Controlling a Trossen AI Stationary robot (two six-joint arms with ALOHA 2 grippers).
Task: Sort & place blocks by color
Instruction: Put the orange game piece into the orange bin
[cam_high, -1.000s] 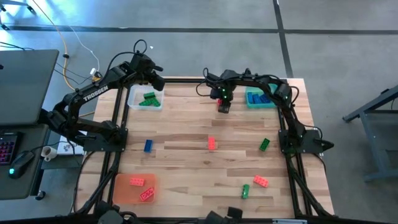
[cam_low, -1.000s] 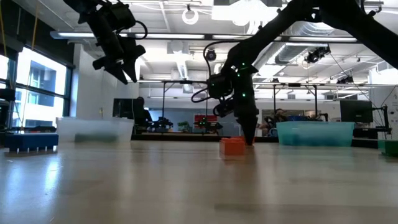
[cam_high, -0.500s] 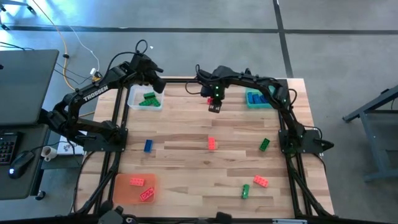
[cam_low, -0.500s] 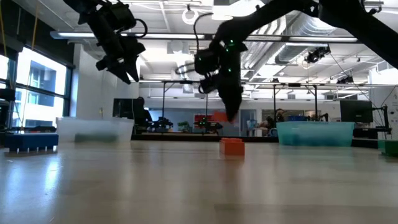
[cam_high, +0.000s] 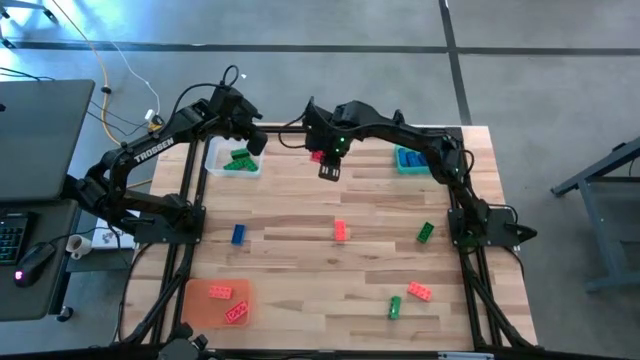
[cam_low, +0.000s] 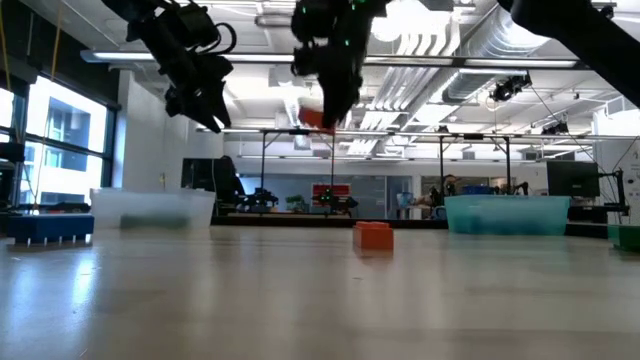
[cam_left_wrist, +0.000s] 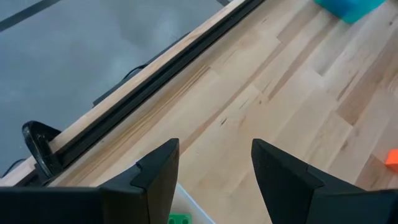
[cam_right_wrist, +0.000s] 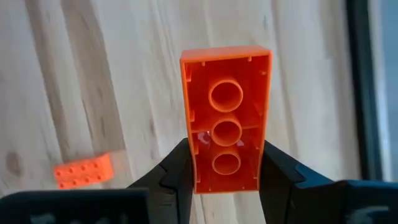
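My right gripper (cam_high: 324, 166) is shut on a red brick (cam_right_wrist: 227, 118) high above the table's far middle; the brick also shows in the low view (cam_low: 315, 118). My left gripper (cam_high: 252, 141) is open and empty above the clear tray (cam_high: 214, 152), which holds green bricks (cam_high: 239, 158); its fingers show apart in the left wrist view (cam_left_wrist: 214, 168). Loose on the table lie a blue brick (cam_high: 238, 234), a red brick (cam_high: 340, 231), a green brick (cam_high: 425, 232), a second red brick (cam_high: 419, 291) and a second green brick (cam_high: 394, 307). My right gripper pinches the red brick's two long sides (cam_right_wrist: 194, 163) between its two fingers (cam_right_wrist: 177, 171), near the brick's end closest to the wrist. The brick's hollow underside faces the wrist camera. The brick is lifted clear, well above the table.
An orange tray (cam_high: 200, 305) with two red bricks sits at the near left. A teal tray (cam_high: 400, 166) with blue bricks sits at the far right. A dark frame rail runs along the table's far edge (cam_left_wrist: 161, 74). A desk with a keyboard stands left of the table.
My right gripper has risen from table height and gone toward the table's left edge, carrying the red brick, which is now lifted clear and high. My left gripper has kept above the clear tray.
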